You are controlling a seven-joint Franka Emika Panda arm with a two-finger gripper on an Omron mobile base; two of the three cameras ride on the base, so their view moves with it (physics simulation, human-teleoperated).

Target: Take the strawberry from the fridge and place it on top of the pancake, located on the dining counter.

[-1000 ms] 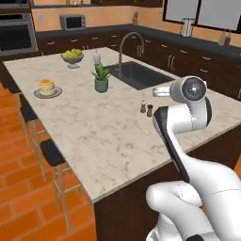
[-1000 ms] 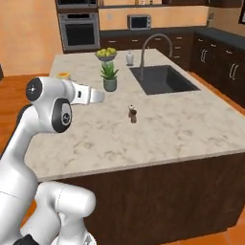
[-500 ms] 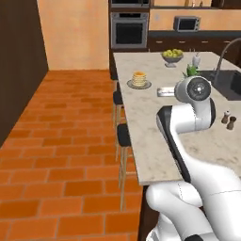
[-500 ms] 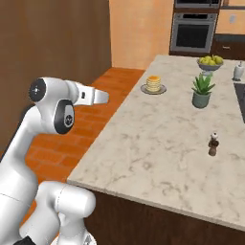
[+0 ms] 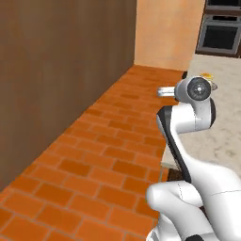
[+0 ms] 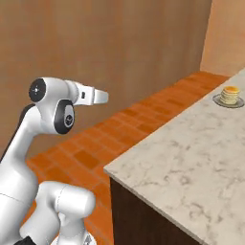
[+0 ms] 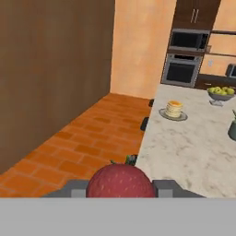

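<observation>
Arm is folded up tight: base lower right in the left base view, link rising to an elbow joint mid-right, forearm pointing out level toward frame left, above the brick floor (image 5: 94, 155). Right base view has the same pose from the other side: shoulder joint at left, hand sticking out level to the right, clear of the tabletop (image 6: 191, 162) edge.

No readable brands, labels or text anywhere.

Pincer (image 7: 120, 188): fingers pressed in on the strawberry (image 7: 120, 182), which sits between the two dark tips at bottom centre of the hand view, big and dark red, seeds visible. In the right base view the pincer (image 6: 98, 97) tip is at left-centre; the berry itself is too small to make out there.

Pancake (image 7: 174, 109) stack on its grey plate (image 7: 162, 113) sits on the beige marbled tabletop, right of centre in the hand view, well apart from the pincer. Same stack at upper right in the right base view (image 6: 230, 94). Fruit bowl (image 7: 220, 94) and wall ovens (image 7: 182, 69) are further back, upper right. Dark wood panel wall (image 5: 56, 70) fills the left side.
</observation>
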